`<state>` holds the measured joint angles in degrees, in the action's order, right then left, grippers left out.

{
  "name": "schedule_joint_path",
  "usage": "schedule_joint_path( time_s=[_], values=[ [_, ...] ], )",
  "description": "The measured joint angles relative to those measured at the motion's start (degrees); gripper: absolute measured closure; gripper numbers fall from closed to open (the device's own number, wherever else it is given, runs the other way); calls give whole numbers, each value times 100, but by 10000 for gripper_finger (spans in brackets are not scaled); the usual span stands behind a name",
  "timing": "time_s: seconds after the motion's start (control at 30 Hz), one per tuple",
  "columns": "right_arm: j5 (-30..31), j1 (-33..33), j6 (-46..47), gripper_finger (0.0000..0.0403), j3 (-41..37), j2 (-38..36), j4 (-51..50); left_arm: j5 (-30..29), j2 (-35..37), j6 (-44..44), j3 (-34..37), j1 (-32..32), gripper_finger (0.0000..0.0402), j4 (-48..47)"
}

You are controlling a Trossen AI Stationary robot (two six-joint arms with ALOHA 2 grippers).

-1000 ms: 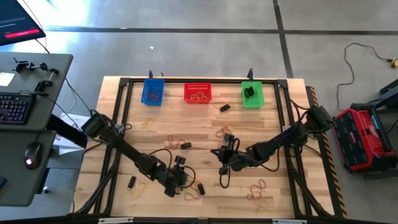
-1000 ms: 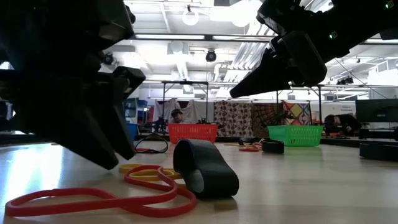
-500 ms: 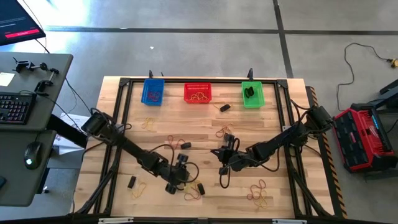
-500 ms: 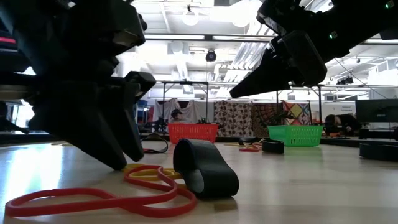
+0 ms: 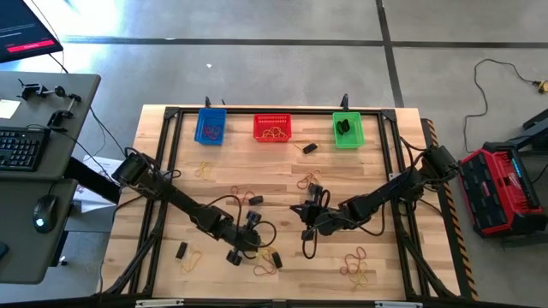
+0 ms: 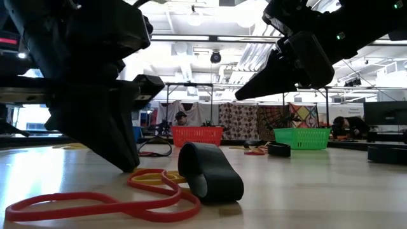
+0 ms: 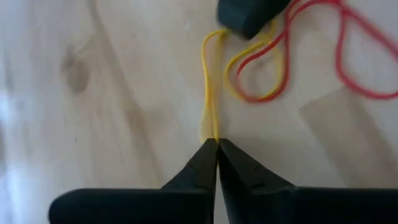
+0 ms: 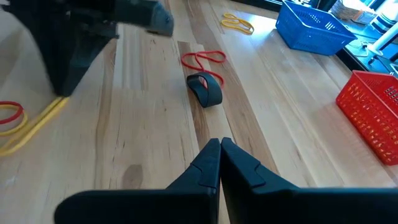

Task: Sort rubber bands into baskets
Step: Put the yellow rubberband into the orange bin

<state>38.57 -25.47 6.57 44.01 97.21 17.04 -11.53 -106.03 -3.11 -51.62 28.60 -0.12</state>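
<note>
My left gripper (image 5: 255, 246) is low over the near middle of the table, shut on a thin yellow rubber band (image 7: 210, 81). That band runs to a thick dark band (image 7: 249, 12) and a red loop (image 7: 311, 56); the low view shows the same dark band (image 6: 210, 172) and red loop (image 6: 102, 203). My right gripper (image 5: 308, 214) is shut and empty above mid-table. The blue basket (image 5: 211, 127), red basket (image 5: 272, 128) and green basket (image 5: 348, 129) stand along the far edge, each with bands inside. My left gripper pinches the yellow band's near end (image 7: 212, 132) between its two fingertips. The fingers slant down from the table's left, in line with the band. The band is drawn into a narrow, nearly straight loop; its far end (image 7: 214, 36) lies by the dark band.
More loose bands lie on the wood: another dark band (image 8: 205, 88) by a red loop (image 8: 202, 59), tan and orange loops at near right (image 5: 355, 265), mid-table (image 5: 306, 180) and far left (image 5: 204, 169), and dark pieces at near left (image 5: 181, 251) and by the green basket (image 5: 309, 148).
My left gripper has gone a little toward the table's right edge, staying low over the wood. My right arm has kept still.
</note>
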Motion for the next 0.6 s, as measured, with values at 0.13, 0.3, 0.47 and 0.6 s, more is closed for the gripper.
schedule_joint_path(
  time_s=[0.13, 0.3, 0.47, 0.6],
  values=[
    [0, -1, 0, 403, 0, 0, 7, -317, 252, 150, -104, -111, 400, -603],
    [-7, -1, 51, 403, 0, 0, 35, -751, 882, 352, -157, -284, 401, -1008],
    [-17, -2, 50, 403, 0, 2, 45, -1111, 1670, 583, -160, -763, 401, -1185],
    [-20, 0, 48, 403, 0, 2, 85, -1204, 2161, 689, -159, -1414, 401, -1221]
  ],
)
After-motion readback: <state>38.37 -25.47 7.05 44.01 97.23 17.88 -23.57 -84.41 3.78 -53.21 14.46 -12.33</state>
